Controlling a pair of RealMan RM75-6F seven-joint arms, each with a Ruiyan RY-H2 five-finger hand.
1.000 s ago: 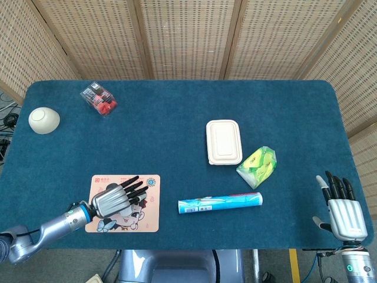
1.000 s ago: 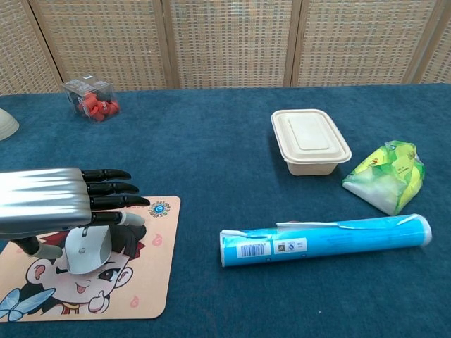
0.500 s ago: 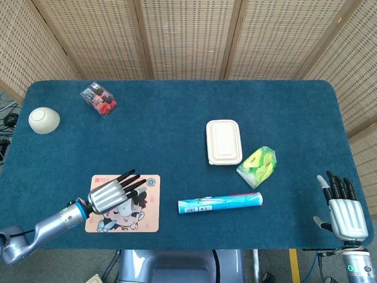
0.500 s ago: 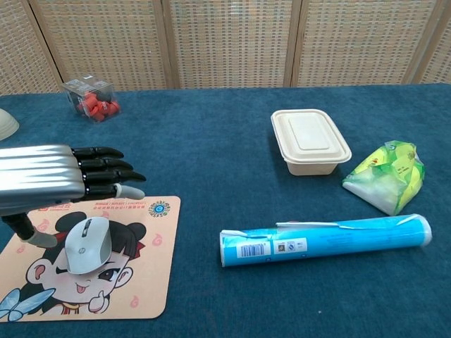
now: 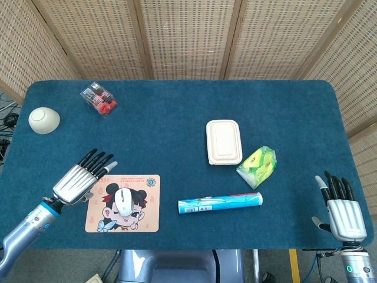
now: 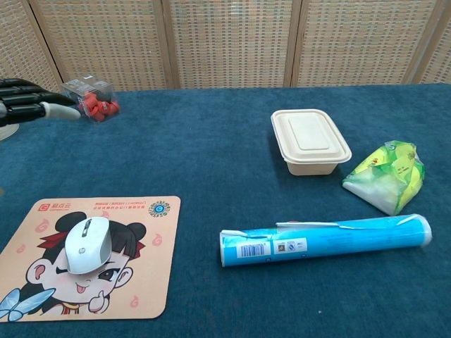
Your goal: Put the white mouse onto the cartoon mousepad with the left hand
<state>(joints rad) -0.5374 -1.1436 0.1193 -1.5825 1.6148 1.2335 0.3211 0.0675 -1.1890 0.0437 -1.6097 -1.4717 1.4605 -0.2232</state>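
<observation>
- Resting on the cartoon mousepad [image 6: 134, 267], the white mouse [image 6: 87, 243] lies at about the pad's middle, over the printed face, with nothing touching it.
- Left robot hand [image 5: 79, 180] hangs just left of the pad, fingers spread and holding nothing; the chest view cuts it off at the left edge, showing only fingertips [image 6: 42, 109].
- Right robot hand [image 5: 339, 207] sits at the table's [image 5: 177, 106] near right corner, fingers straight and apart, empty.
- A blue tube [image 6: 324, 239] lies right of the pad, well apart.
- Farther right are a lidded beige container [image 6: 310, 141] and a green-yellow packet [image 6: 387, 174].
- At the far left stand a clear box of red items [image 5: 98, 98] and a white bowl [image 5: 43, 119]; the box's contents are too small to identify.
</observation>
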